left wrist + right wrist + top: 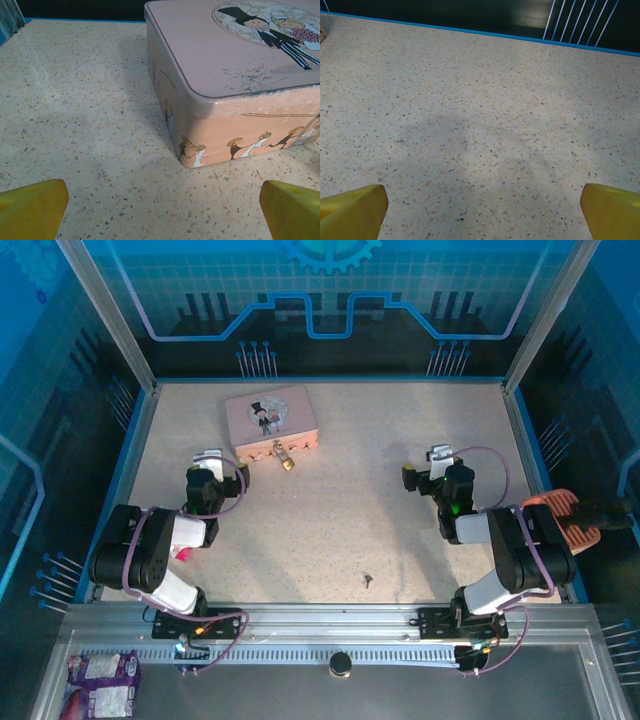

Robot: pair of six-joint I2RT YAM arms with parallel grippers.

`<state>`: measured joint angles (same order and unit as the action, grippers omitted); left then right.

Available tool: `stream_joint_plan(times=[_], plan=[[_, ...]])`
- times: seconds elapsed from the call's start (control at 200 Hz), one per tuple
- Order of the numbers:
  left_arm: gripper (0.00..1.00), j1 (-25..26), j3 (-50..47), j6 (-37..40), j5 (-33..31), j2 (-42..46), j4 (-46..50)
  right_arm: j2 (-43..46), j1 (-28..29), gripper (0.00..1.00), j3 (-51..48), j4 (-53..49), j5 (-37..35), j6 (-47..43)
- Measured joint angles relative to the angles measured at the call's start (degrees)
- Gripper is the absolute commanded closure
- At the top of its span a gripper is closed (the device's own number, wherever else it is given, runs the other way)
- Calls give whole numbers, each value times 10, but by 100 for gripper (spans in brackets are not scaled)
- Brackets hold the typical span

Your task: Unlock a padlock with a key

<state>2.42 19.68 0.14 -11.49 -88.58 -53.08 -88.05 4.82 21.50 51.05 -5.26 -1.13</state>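
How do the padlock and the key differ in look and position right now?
The padlock is brass-gold with a silver shackle; the key is dark and smaller. The padlock lies at the near side of the pink tin, on the far part of the table; the key lies alone in the open, close to the front edge. Both rest on the table, unheld.

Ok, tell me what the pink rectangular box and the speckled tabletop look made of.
Pink rectangular box: likely thin printed metal, satin; rolled lid rim, fine scratches. Speckled beige tabletop: terrazzo-look stone or laminate, smooth with soft sheen; can't tell which.
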Motion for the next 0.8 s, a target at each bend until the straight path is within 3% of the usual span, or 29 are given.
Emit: stream_joint_plan(times=[0.22, 0.475, 0.6, 0.795], plan=[[1, 23, -2, 11, -22, 28, 3, 24, 0, 0, -17, 5, -2, -3], [1, 60, 14, 12, -85, 191, 105, 177, 18, 0, -27, -47, -23, -9], [1, 64, 61, -46, -111, 312, 234, 287, 24, 0, -2, -163, -36, 24], [1, 64, 175, -197, -136, 436, 463, 402, 17, 0, 147, -422, -47, 172]])
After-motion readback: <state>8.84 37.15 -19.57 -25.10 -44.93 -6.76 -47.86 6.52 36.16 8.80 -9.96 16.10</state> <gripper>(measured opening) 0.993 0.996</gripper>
